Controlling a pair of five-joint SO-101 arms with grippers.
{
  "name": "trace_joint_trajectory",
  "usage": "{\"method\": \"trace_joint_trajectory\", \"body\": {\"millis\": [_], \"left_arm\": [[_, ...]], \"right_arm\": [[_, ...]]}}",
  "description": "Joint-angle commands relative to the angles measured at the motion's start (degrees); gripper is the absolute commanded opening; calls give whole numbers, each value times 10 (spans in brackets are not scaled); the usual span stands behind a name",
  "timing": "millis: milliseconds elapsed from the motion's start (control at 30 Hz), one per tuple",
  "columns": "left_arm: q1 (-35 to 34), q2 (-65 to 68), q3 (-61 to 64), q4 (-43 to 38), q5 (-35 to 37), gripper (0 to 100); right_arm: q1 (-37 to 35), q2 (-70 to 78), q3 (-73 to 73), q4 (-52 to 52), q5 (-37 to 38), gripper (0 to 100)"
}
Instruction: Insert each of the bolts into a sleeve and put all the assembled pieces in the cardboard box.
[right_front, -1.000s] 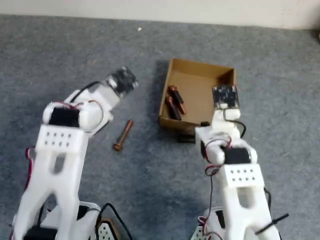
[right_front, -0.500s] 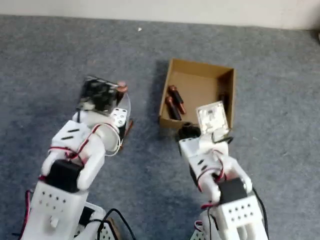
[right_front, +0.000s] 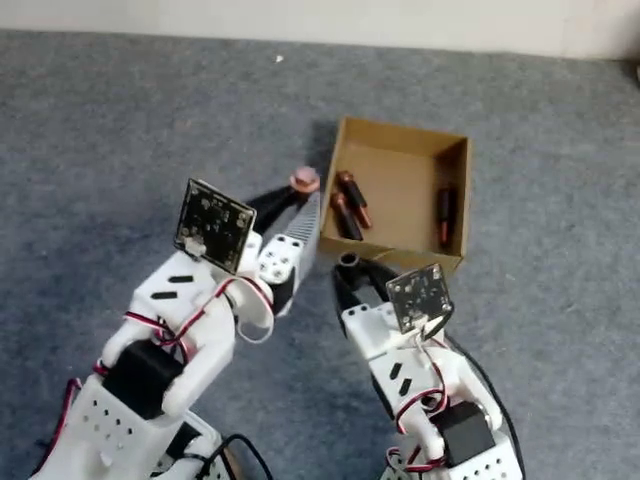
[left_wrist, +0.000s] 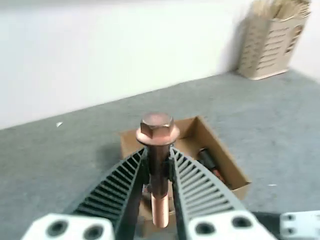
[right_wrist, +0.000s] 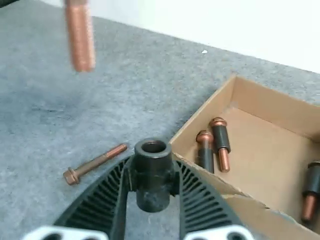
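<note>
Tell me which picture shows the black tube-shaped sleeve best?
The right wrist view: the black tube-shaped sleeve sits clamped in the right gripper, its open hole facing the camera. The high view shows it small and dark at that gripper's tip. The left wrist view faces the copper hex-head bolt instead.

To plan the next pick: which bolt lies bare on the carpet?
The loose bolt, on its side beside the cardboard box. The held bolt stands upright in the left end effector; three sleeved bolts lie in the box.

Three assembled pieces (right_front: 350, 197) in cardboard box (right_front: 404, 133)
</note>
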Motion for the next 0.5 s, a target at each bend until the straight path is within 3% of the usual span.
{"method": "trace_joint_trajectory", "body": {"millis": [0, 467], "left_arm": [[32, -5, -6, -21, 32, 5], [59, -5, 106, -154, 32, 6]], "right_arm": [[-14, -15, 0, -47, 6, 6], [-14, -15, 0, -77, 6, 6]]}}
